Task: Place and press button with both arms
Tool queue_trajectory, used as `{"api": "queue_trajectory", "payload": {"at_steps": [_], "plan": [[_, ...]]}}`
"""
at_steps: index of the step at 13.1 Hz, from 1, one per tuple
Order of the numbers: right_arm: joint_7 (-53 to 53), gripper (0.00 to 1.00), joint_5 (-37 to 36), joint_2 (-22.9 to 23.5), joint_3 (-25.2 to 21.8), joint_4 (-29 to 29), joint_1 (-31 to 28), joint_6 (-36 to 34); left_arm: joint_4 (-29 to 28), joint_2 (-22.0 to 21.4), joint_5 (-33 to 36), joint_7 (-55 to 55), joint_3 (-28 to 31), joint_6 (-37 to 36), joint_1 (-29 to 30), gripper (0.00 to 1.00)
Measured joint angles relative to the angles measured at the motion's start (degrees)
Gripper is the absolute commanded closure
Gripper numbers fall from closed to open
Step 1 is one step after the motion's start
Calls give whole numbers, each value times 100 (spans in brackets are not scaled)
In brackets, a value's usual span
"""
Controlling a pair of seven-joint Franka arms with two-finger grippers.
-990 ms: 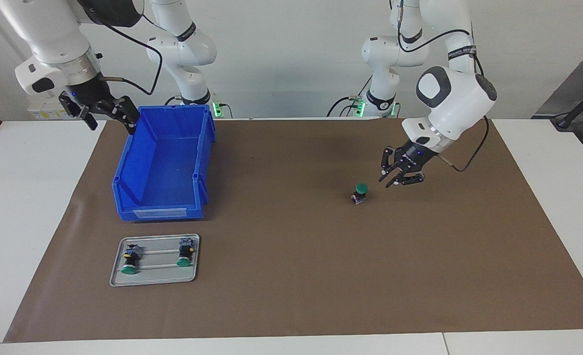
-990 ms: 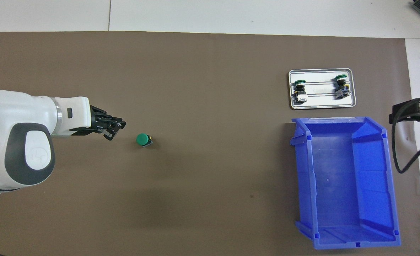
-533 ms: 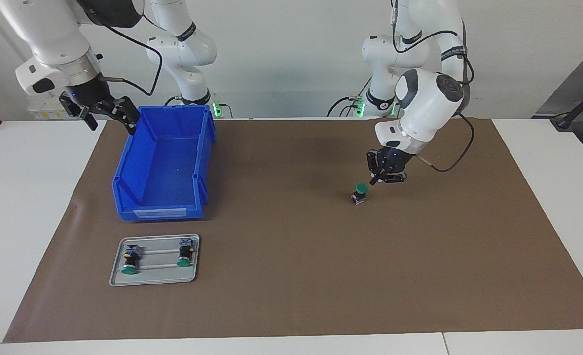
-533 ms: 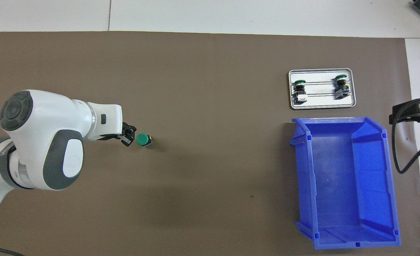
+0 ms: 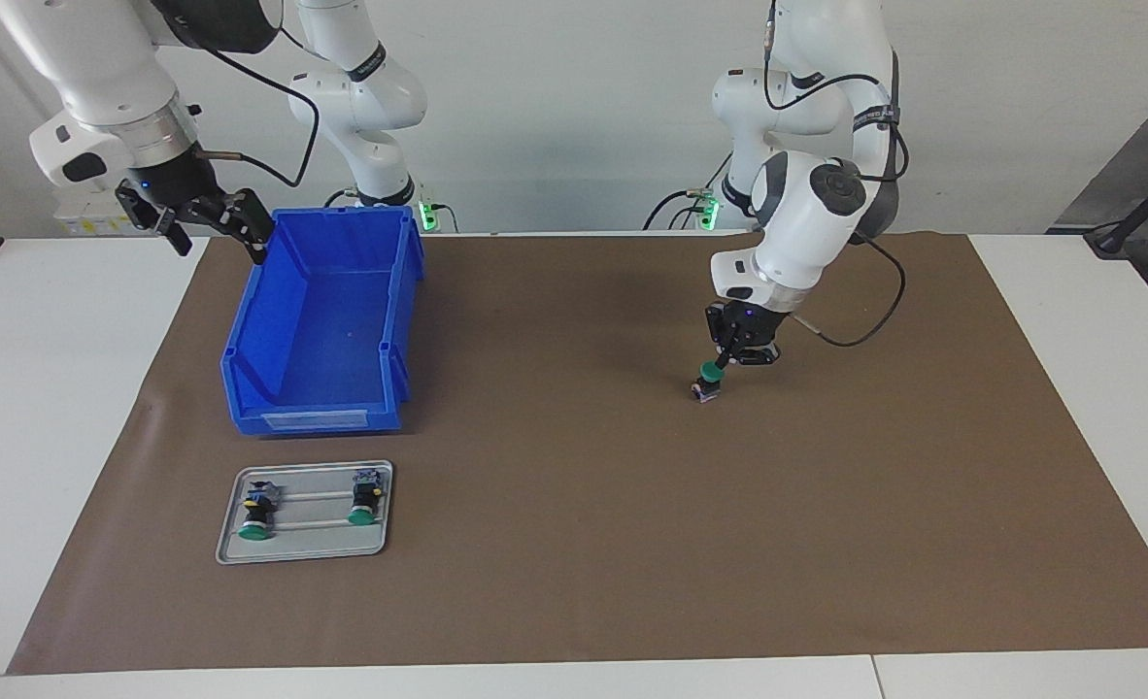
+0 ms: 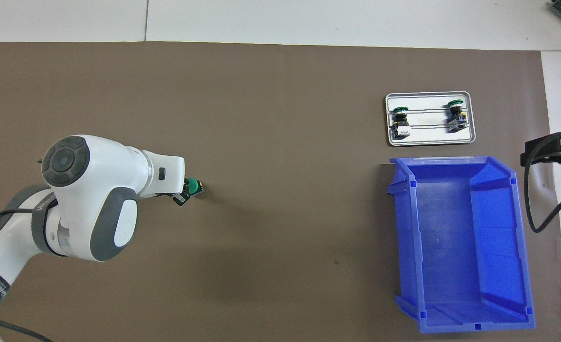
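Button (image 5: 709,380) is stood upright on the brown mat toward the left arm's end of the counter, long axis vertical, green cap up. Left gripper (image 5: 725,365) is set on the cap, jaws together. Right gripper (image 5: 213,230) is held beside the blue bin (image 5: 317,388), jaws apart.

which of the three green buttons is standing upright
The lone button on the brown mat under the left hand stands cap-up. The two buttons in the metal tray lie sideways.
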Motion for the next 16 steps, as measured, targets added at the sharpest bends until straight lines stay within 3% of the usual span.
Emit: {"api": "queue_trajectory", "payload": {"at_steps": [10, 16], "plan": [[0, 0, 0, -1, 0, -1, 0, 0, -67, 151, 286, -37, 12, 131, -190, 100], [0, 0, 0, -3, 0, -1, 0, 0, 609, 132, 475, -155, 131, -988, -179, 100]]}}
